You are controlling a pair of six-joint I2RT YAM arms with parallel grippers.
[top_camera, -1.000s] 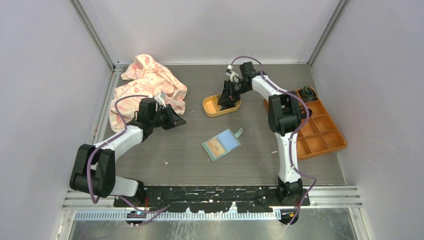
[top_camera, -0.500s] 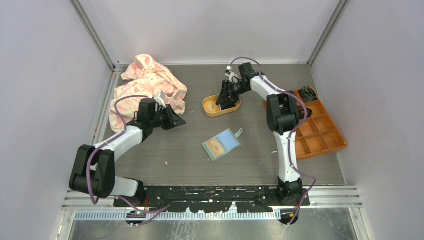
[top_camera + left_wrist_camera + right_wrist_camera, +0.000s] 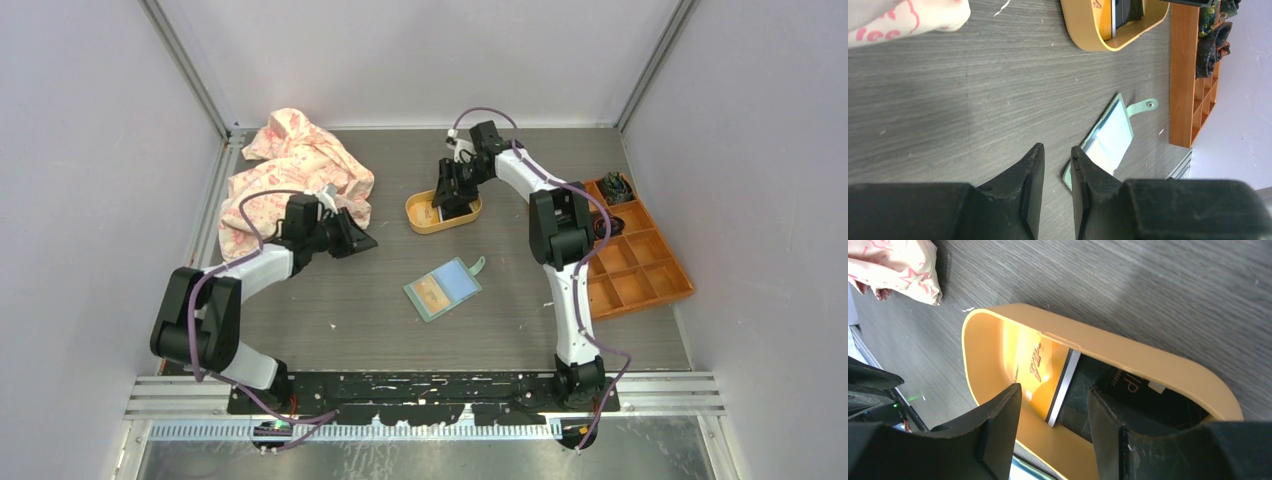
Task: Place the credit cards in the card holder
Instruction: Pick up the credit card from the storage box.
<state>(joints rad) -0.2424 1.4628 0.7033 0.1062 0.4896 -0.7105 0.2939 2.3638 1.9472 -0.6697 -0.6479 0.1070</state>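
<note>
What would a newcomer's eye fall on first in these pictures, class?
The crumpled pink-patterned cloth at the table's far left stands out most. Next, the right gripper hangs open over the yellow tray at the far middle, with the credit cards lying inside it. The green card holder lies open mid-table, apart from both arms.

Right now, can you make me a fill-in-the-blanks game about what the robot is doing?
1. The right gripper is above the yellow tray, which holds the ____.
2. The green wallet is unsnapped, so it lies ____, not shut.
3. The left gripper, near the cloth, holds ____.
Missing words: cards; open; nothing.
</note>
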